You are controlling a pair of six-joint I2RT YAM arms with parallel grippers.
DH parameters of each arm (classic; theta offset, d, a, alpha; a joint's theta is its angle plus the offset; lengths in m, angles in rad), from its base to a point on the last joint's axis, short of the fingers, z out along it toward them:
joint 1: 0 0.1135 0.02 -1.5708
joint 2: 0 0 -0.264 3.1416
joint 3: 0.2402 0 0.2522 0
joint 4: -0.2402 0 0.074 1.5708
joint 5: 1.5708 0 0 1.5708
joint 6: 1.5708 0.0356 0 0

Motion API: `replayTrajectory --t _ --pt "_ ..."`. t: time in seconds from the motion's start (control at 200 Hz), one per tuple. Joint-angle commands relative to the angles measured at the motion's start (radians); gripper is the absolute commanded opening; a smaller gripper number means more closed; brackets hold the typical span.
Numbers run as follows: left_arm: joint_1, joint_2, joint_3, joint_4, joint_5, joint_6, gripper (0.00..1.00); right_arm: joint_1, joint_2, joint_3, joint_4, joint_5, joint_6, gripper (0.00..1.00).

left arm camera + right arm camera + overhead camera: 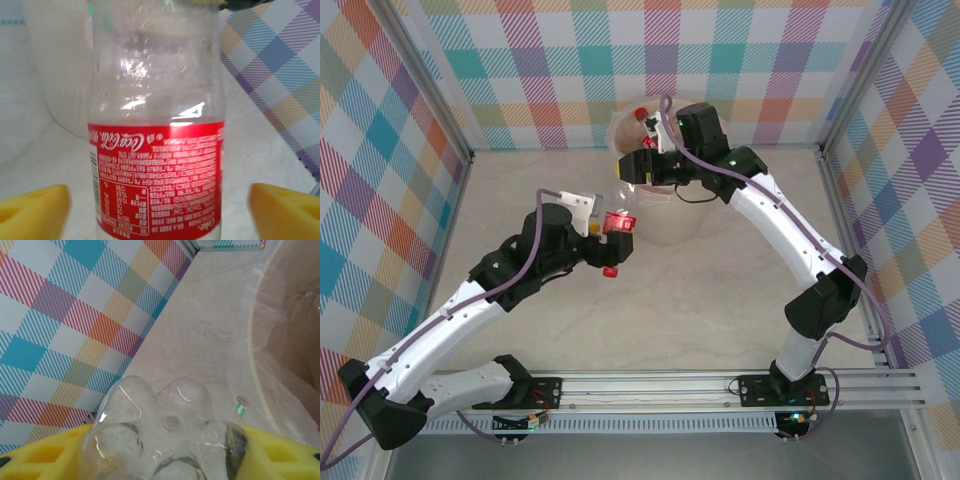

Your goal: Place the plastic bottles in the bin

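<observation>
Yellow fingers (35, 212) of my left gripper (159, 210) stand wide, clear of both sides of the clear plastic bottle with the red label (155, 165) between them. That hand is open and holds nothing. The bottle is just beside the large round cream plastic bin (670, 225), outside it; it is held well above the pale table (720, 300). My right gripper (162, 455) is clamped on the base of that same bottle (165, 415), close to the bin's rim and seemingly over the opening. I judge this bottle has yet to go in. The clear liner (250, 390) blurs the bin's inside, so I can't count what is done.
</observation>
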Motion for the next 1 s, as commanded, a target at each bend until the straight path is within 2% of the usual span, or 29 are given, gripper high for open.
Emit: replayTrajectory --t 0.0,0.15,0.24,0.345,0.475,0.53,0.72,0.895,0.995 --pt "-0.001 -0.014 0.099 -0.070 -0.038 0.017 1.00 -0.029 -0.001 0.086 -0.004 0.007 -0.032 0.55" --pt "0.008 -0.035 0.193 -0.142 -0.138 0.022 1.00 -0.085 0.013 0.218 0.008 0.046 -0.077 0.54" --pt "0.056 -0.023 0.223 -0.121 -0.147 -0.025 1.00 -0.133 0.011 0.291 0.048 0.075 -0.082 0.54" --pt "0.152 0.031 0.257 -0.071 -0.079 -0.114 0.99 -0.194 0.008 0.361 0.091 0.122 -0.065 0.53" --pt "0.297 0.161 0.304 0.019 0.071 -0.272 0.91 -0.260 0.002 0.403 0.120 0.228 -0.105 0.53" --pt "0.330 0.218 0.321 0.080 0.113 -0.322 0.89 -0.285 -0.002 0.402 0.129 0.273 -0.130 0.53" --pt "0.330 0.422 0.443 0.116 0.134 -0.328 0.89 -0.350 0.012 0.394 0.124 0.375 -0.223 0.53" --pt "0.307 0.531 0.482 0.118 0.121 -0.315 0.89 -0.368 0.070 0.419 0.072 0.360 -0.287 0.53" --pt "0.301 0.570 0.495 0.094 0.108 -0.299 0.89 -0.367 0.132 0.485 -0.027 0.296 -0.333 0.53"
